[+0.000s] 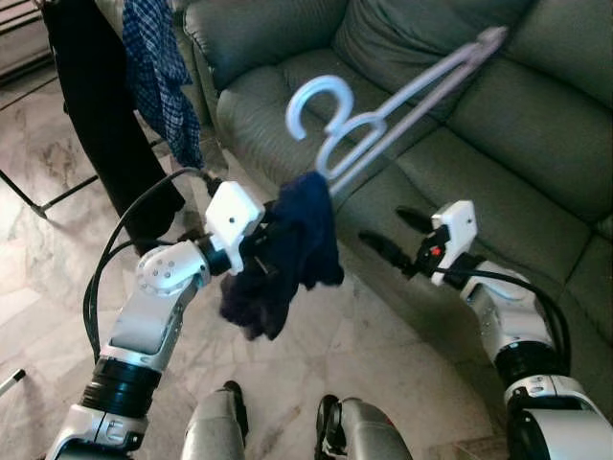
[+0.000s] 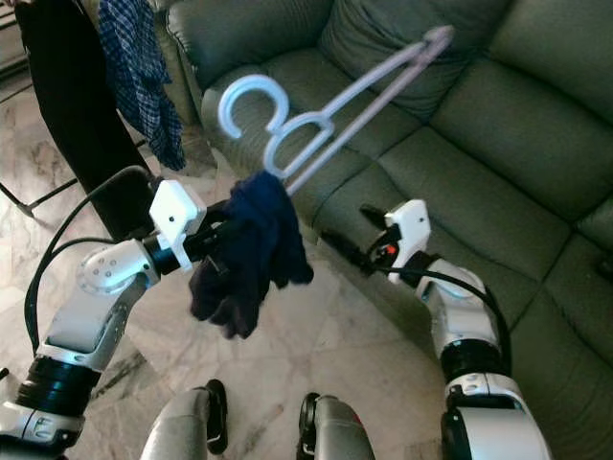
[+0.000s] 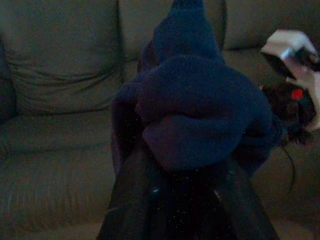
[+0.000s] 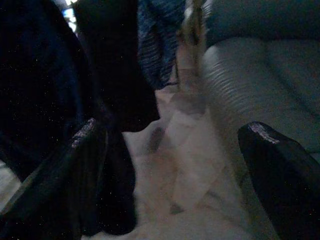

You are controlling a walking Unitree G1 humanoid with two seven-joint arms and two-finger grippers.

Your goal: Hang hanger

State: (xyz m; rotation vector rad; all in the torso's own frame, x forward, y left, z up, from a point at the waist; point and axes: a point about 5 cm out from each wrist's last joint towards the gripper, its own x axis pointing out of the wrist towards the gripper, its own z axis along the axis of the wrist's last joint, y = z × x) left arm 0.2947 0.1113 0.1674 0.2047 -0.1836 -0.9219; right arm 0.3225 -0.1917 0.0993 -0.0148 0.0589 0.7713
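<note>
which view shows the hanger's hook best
The left eye view: the pale hanger shows in part, its hook open above the dark blue garment. The right eye view shows it much the same. The left wrist view shows the garment, not the hook.

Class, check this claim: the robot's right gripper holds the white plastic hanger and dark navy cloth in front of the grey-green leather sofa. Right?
Wrong arm. The left gripper holds the white plastic hanger with the dark navy cloth, as the left eye view shows; the right gripper is open. The grey-green leather sofa stands behind.
</note>
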